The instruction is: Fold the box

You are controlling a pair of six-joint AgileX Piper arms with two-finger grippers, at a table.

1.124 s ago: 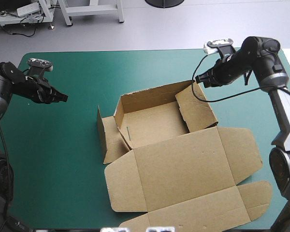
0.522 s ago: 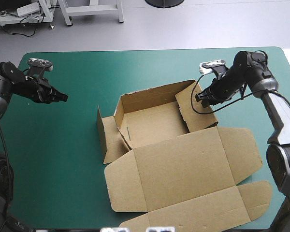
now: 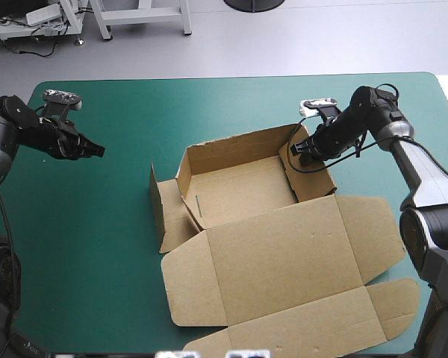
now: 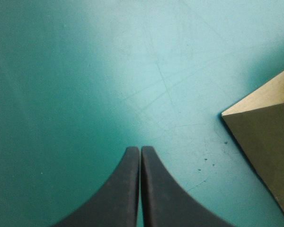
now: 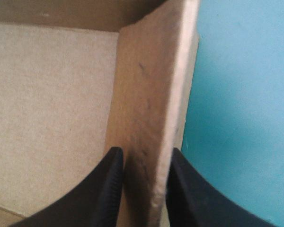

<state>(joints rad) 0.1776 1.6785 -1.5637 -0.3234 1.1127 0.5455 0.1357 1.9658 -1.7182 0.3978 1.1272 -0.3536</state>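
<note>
The brown box (image 3: 284, 253) lies mid-table as an open tray, walls partly raised, with its lid flat toward the front. My right gripper (image 3: 296, 148) is at the far end of the tray's right wall (image 3: 311, 177). In the right wrist view that wall (image 5: 154, 94) stands between the fingers of my right gripper (image 5: 144, 152), which is still partly open. My left gripper (image 3: 97, 151) hovers shut over the teal-green cover, well left of the box. The left wrist view shows my left gripper (image 4: 140, 149) with its fingers pressed together and a corner of the box (image 4: 267, 127) ahead to one side.
The tray's left wall (image 3: 164, 209) leans outward, creased. The lid's front flaps (image 3: 392, 298) reach close to the table's front edge. The table's far edge (image 3: 209, 80) runs behind both arms.
My right gripper has come down and in from the far right and now straddles the far end of the tray's right wall. The left arm has not moved.
</note>
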